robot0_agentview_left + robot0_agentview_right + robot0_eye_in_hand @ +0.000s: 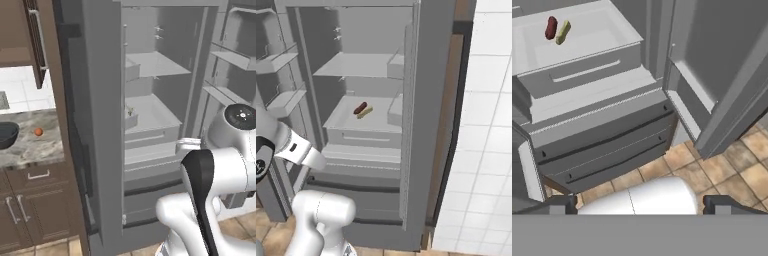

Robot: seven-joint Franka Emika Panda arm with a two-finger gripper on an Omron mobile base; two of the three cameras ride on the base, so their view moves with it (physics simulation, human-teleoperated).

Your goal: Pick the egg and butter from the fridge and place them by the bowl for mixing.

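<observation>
the arm (210, 175) stands folded in front of the fridge (105, 100), its elbow raised level with the fridge's lower shelves and its forearm turned in toward the open interior. the gripper (641, 206) hangs low before the fridge's drawers, aimed along them and down. its two dark fingertips (562, 205) sit wide apart, so the jaws seem spread with nothing between.

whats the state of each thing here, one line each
fridge: doors open
butter: lying on fridge shelf beside dark red item
egg: on counter near bowl
bowl: upright on counter
pincer: open, holding nothing
</observation>
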